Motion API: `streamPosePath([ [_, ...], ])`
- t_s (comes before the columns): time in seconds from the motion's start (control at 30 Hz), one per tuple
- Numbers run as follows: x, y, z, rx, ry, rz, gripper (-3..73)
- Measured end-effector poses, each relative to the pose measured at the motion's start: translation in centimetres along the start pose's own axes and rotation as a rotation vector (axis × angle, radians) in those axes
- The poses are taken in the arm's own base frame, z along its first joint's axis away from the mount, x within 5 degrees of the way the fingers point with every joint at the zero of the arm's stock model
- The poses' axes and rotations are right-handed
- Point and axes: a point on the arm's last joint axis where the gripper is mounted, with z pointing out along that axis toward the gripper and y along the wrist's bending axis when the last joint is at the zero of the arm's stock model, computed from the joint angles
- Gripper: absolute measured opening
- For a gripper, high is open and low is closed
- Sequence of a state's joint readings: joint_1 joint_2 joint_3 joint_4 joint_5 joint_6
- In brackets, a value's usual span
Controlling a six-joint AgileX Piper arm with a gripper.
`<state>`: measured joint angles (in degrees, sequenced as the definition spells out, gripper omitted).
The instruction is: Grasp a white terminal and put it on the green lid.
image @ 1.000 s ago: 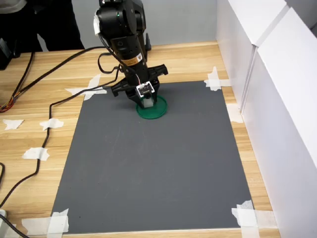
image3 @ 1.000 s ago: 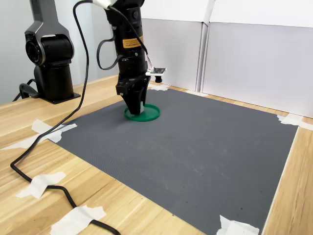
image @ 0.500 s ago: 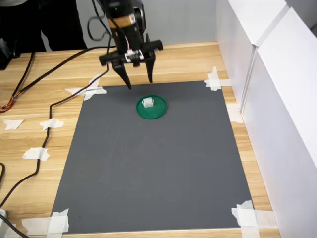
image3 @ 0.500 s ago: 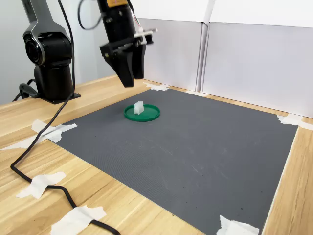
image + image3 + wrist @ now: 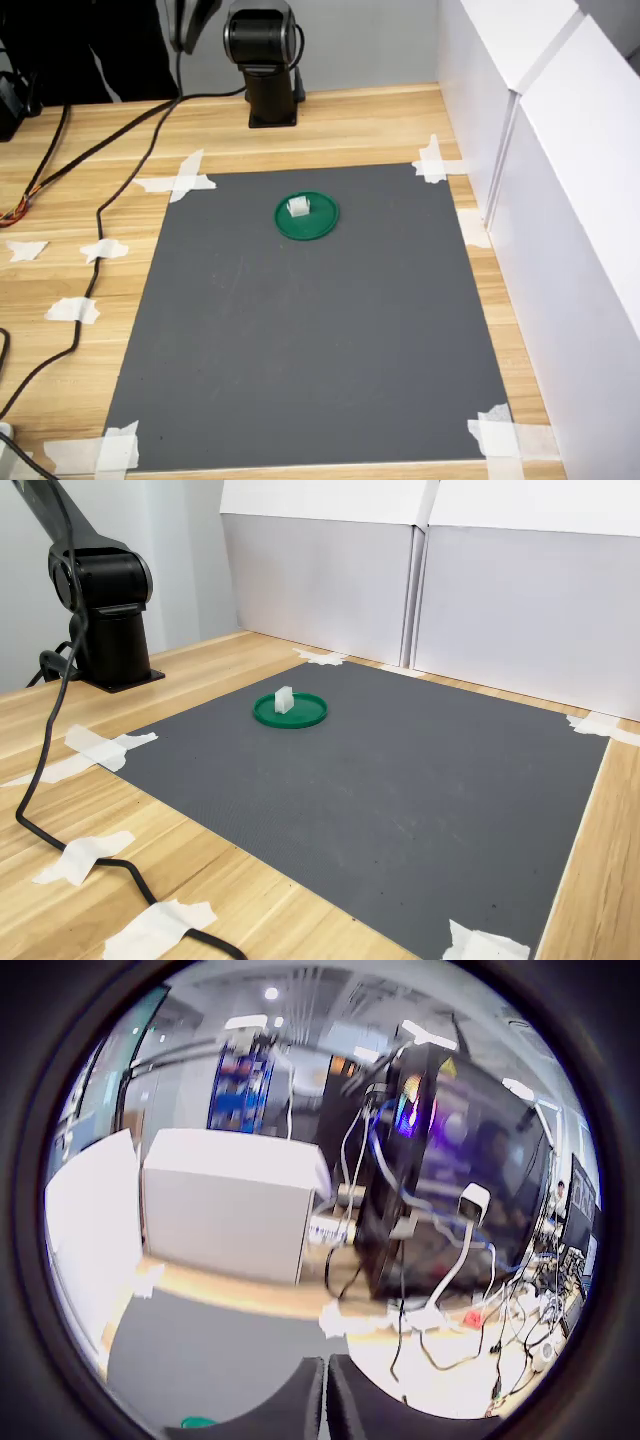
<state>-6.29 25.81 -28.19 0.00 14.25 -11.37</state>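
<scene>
On grey mat (image 5: 300, 330): white terminal (image 5: 298, 208) upright on green lid (image 5: 318, 226) | wooden table (image 5: 90, 180) | gripper (image 5: 326, 1400) fingers together

Overhead and low views share mat (image 5: 310, 320), wrist perhaps raised

place: robotics lab bench, pretty clearly
bench: wooden table (image 5: 360, 125), grey mat (image 5: 400, 790) taped down at the corners
surroundings: white foam boards (image 5: 520, 610) walling it in
background: wrist view catches a lit-up PC tower (image 5: 440, 1160) and cable mess (image 5: 470, 1320)
</scene>
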Motion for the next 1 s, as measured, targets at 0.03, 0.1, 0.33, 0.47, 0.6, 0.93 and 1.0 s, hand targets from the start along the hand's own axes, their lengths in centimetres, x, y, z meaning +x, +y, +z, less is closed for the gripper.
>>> streamPosePath([
  [0.03, 0.6, 0.1, -0.4, 0.01, -0.051, 0.012, -1.2],
  [0.1, 2.3, 0.5, -0.8, 0.029, -0.156, 0.033, -1.4],
  [0.33, 8.3, 1.7, -2.9, 0.055, -0.325, 0.062, -1.6],
  [0.47, 9.7, 2.0, -3.4, 0.05, -0.321, 0.085, -1.6],
  [0.6, 10.9, 2.2, -3.1, 0.029, -0.201, 0.112, -1.6],
  [0.93, 11.5, 2.3, -3.0, 0.016, -0.133, 0.16, -1.6],
  [1.0, 11.5, 2.3, -3.0, 0.015, -0.129, 0.16, -1.6],
])
